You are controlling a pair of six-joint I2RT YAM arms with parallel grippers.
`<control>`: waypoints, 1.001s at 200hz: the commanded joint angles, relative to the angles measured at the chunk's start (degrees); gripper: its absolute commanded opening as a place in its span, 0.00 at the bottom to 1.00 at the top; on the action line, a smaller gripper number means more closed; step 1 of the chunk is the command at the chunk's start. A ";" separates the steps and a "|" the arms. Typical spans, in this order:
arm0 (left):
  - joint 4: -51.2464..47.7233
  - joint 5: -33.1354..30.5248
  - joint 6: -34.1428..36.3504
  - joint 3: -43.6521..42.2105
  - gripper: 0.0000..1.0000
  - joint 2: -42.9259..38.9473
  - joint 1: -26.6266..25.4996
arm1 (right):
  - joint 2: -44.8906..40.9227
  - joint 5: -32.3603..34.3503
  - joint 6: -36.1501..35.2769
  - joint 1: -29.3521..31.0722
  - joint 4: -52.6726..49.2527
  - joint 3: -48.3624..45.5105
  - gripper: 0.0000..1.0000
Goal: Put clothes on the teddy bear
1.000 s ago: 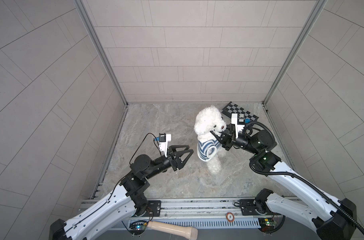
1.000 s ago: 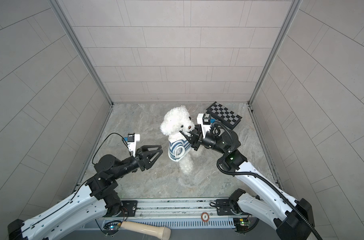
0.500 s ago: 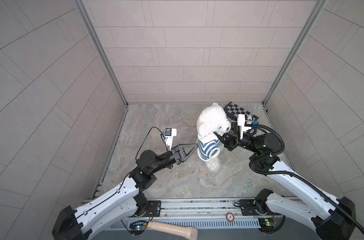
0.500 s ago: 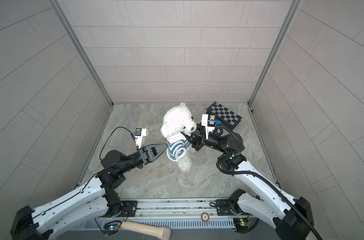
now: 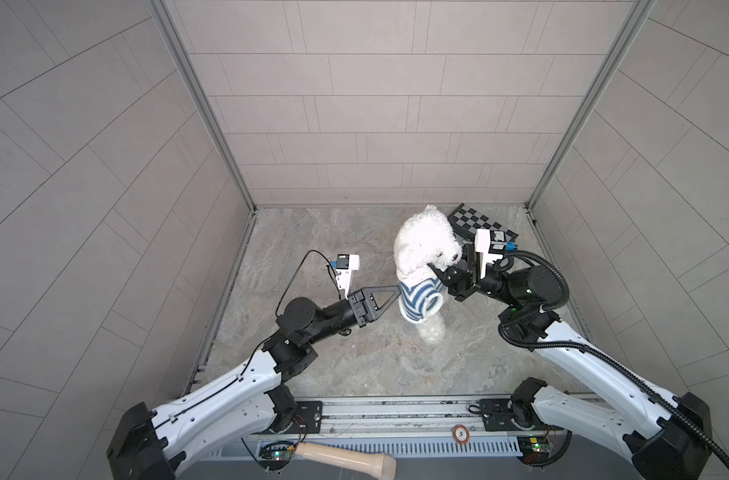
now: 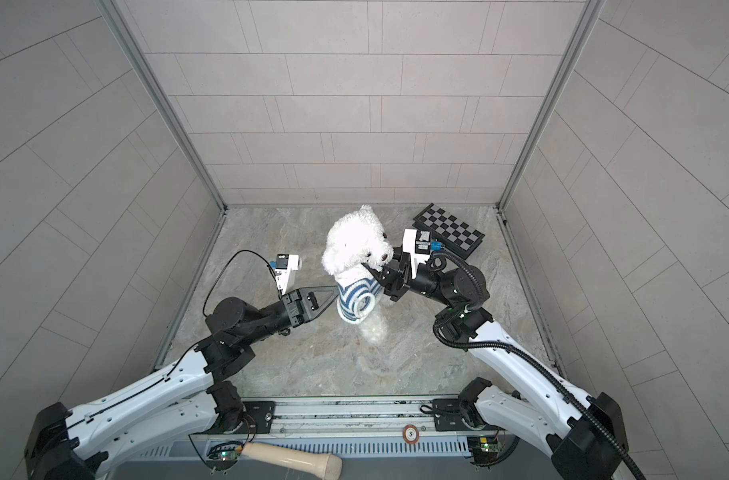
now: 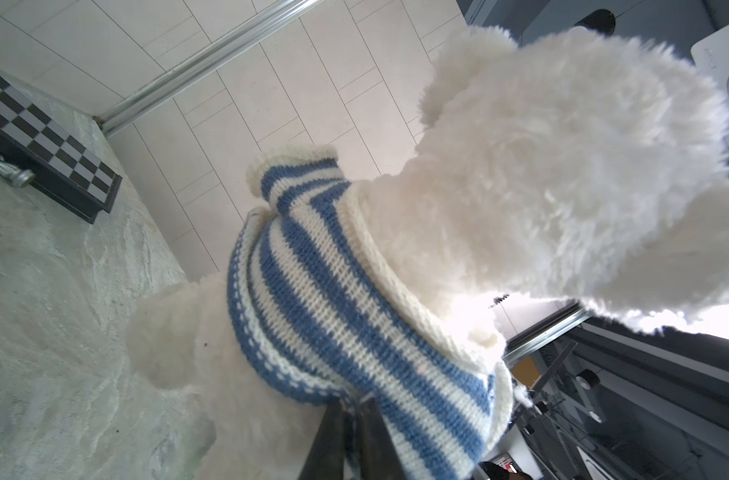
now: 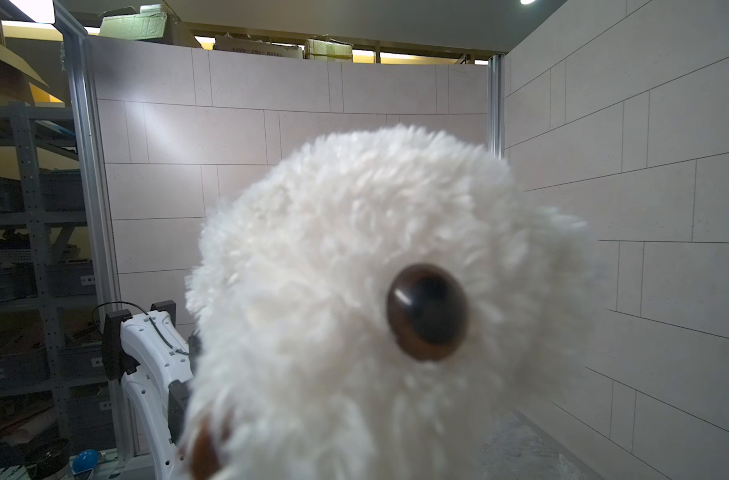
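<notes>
Centre frame: bear (image 5: 425, 245), likely soft and light, gripped at neck by closed right claw (image 5: 439, 276); left claw (image 7: 352, 405) pinched shut on shirt (image 7: 333, 299) hem

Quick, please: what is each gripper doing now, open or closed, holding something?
Left gripper: closed on the sweater hem.
Right gripper: closed at the bear neck, holding it up.

The teddy bear's (image 8: 354, 291) fluffy white head is filling most of the frame, its brown eye (image 8: 427, 311) facing the camera, a white robot arm (image 8: 151, 357) showing behind.
</notes>
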 commanded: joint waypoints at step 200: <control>-17.88 -11.25 19.52 -11.71 0.00 3.35 1.87 | -7.17 14.22 3.05 -0.66 3.88 -0.70 0.00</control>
